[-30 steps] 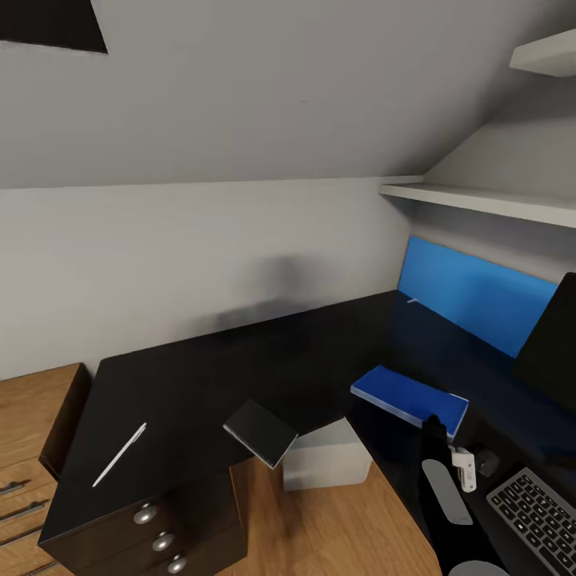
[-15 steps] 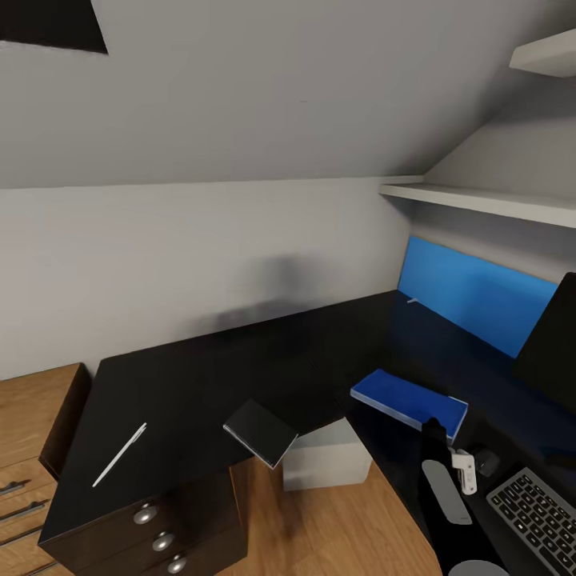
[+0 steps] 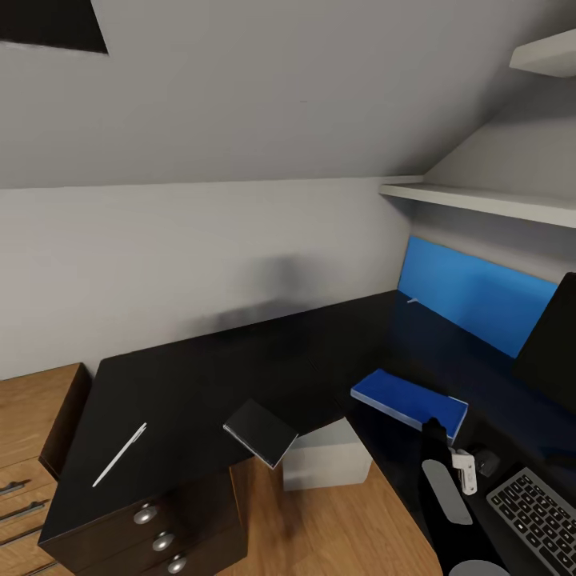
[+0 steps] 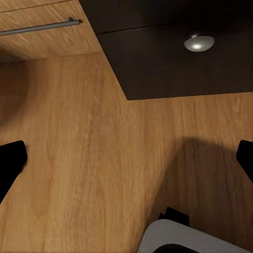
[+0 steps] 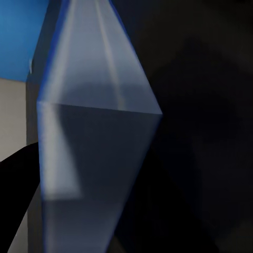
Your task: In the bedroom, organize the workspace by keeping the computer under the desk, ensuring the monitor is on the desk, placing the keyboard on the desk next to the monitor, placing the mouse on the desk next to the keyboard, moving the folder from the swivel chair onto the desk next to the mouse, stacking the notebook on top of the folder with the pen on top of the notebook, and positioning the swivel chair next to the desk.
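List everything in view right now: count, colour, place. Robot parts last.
desk: 1, black L-shaped top, across the middle of the head view
blue back panel: 1, behind the desk at the right
folder: 1, bright blue, flat on the desk's right wing
notebook: 1, dark grey, at the desk's inner edge, one corner overhanging
pen: 1, white, on the desk's left wing
computer: 1, light grey, on the floor under the desk's corner
keyboard: 1, silver with dark keys, desk, lower right
mouse: 1, black, between keyboard and folder
monitor: 1, black, right edge
drawer knobs: 3, silver
wood chest: 1, left
wall shelves: 2, white
right gripper: black, at the folder's near edge, state unclear
left gripper: black fingers apart, over the wood floor
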Tool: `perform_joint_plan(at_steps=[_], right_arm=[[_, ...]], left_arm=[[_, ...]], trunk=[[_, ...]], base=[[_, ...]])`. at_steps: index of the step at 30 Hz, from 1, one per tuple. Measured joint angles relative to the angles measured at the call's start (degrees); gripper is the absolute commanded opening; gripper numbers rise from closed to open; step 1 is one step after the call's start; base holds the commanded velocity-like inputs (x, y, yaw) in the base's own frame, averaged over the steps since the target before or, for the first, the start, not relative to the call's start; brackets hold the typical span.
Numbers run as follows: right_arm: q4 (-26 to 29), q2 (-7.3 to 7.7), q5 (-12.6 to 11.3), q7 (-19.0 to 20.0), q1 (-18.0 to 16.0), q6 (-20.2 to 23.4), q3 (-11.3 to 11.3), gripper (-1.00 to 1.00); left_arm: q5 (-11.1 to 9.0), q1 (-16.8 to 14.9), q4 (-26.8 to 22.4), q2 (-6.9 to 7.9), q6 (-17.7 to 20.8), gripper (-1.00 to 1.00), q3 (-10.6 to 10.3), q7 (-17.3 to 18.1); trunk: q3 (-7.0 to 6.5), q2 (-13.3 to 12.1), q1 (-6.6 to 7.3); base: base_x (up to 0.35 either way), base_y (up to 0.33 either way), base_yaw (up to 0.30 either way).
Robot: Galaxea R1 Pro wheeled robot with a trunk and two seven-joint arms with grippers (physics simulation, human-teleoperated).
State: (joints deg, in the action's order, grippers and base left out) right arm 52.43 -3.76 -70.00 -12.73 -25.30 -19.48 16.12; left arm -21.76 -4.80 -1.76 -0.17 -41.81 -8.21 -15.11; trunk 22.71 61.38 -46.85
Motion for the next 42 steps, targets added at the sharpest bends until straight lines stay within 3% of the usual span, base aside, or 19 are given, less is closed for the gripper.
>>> perform_joint_plan(at_steps=[29, 30, 31, 42], right_arm=[[0.00, 0.08, 0.43, 0.00, 0.00, -0.01, 0.02, -1.00], [0.00, 0.08, 0.42, 0.00, 0.00, -0.01, 0.02, 1.00], [-0.97, 0.09, -0.56, 0.02, 0.03, -0.28, 0.08, 1.00], [-0.97, 0.10, -0.52, 0.09, 0.02, -0.26, 0.02, 1.00]], left_arm=[[-0.08, 0.00, 0.00, 0.09, -0.24, 1.00, 0.00, -0.07], [-0.08, 0.00, 0.00, 0.07, -0.24, 1.00, 0.00, -0.07], [-0.09, 0.00, -0.01, 0.08, -0.25, 1.00, 0.00, -0.07], [-0.08, 0.00, -0.01, 0.05, -0.19, 1.00, 0.00, -0.08]], trunk=[[0.00, 0.00, 0.00], [0.00, 0.00, 0.00], [0.01, -0.01, 0.00], [0.00, -0.01, 0.00]], base=[[-0.017, -0.018, 0.000], [0.000, 0.000, 0.000], [0.000, 0.000, 0.000], [0.000, 0.000, 0.000]])
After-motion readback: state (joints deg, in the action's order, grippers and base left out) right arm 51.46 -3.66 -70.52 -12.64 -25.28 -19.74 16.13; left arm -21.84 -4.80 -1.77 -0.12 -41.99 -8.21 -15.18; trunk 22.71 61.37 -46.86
